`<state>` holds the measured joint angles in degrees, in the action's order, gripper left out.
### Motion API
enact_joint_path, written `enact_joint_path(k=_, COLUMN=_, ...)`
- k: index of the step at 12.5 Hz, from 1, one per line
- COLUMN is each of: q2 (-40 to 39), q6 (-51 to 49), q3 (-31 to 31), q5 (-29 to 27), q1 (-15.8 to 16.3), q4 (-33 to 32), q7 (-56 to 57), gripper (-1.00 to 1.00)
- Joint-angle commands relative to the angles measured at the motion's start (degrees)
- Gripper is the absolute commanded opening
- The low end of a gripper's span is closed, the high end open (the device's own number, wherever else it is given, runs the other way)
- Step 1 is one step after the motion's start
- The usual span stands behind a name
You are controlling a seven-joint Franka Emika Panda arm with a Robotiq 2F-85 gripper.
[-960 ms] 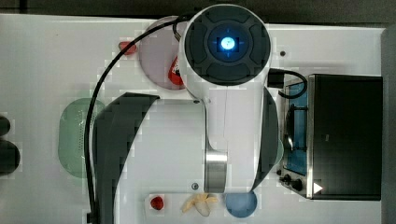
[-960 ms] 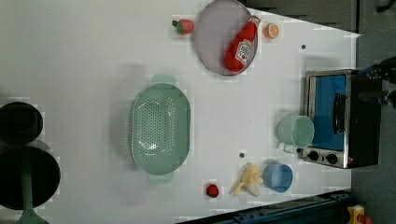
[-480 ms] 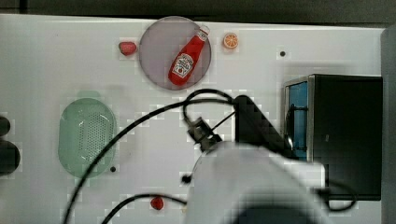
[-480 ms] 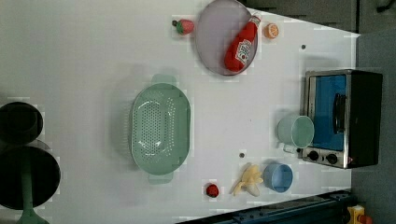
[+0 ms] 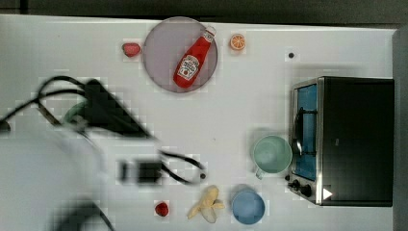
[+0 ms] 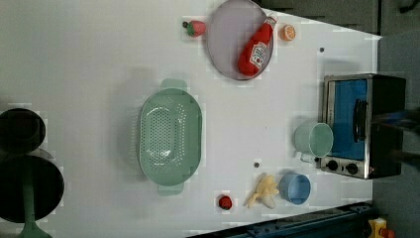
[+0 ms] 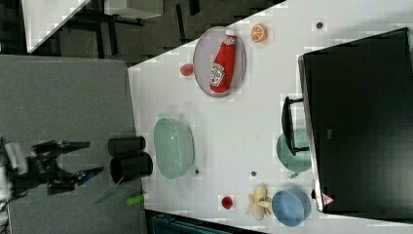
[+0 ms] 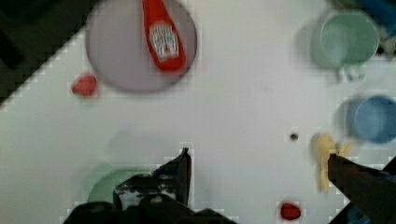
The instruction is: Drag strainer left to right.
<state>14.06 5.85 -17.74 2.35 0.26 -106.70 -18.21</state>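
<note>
The pale green strainer [image 6: 171, 136] lies flat on the white table [image 6: 89, 59], on the left view's left half, with nothing touching it. In the right view the strainer [image 7: 173, 147] sits beside two black cups. My gripper [image 7: 83, 158] stands open to the right view's left of those cups, nothing between its fingers. In the wrist view the gripper [image 8: 258, 156] is spread wide above the table, and part of the strainer [image 8: 103, 186] peeks out beside one dark finger [image 8: 180, 170]. In the top view my blurred arm [image 5: 108, 118] covers most of the strainer [image 5: 71, 113].
A grey plate [image 5: 161, 48] holds a ketchup bottle [image 5: 192, 60]. A mint mug [image 5: 272, 154], a blue bowl [image 5: 248, 207] and a banana [image 5: 207, 204] sit by the toaster oven [image 5: 353, 139]. Small toy fruits [image 5: 161, 209] lie scattered. Black cups [image 7: 129, 158] stand at the table's end.
My arm has swept from the middle of the table to the top view's left and now hangs over the strainer. The strainer has not moved.
</note>
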Motion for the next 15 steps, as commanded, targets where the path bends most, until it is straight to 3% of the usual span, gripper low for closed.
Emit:
enact_joint_path(k=1, q2=-8.58, q6=2.69, q3=-6.38, q5=0.26, q1=1.37, q4=-2.05, q7=-15.6, gripper=1.0)
enact_joint_path(k=7, q2=-22.79, q6=17.28, q3=-14.02, q5=0.41, q1=1.64, q4=-5.0, q7=-41.83, gripper=1.0)
enact_joint_path(k=15, q2=-40.66, q6=39.78, q3=-13.81, q5=2.59, q1=2.91, q4=-9.03, q7=-61.67, gripper=1.0)
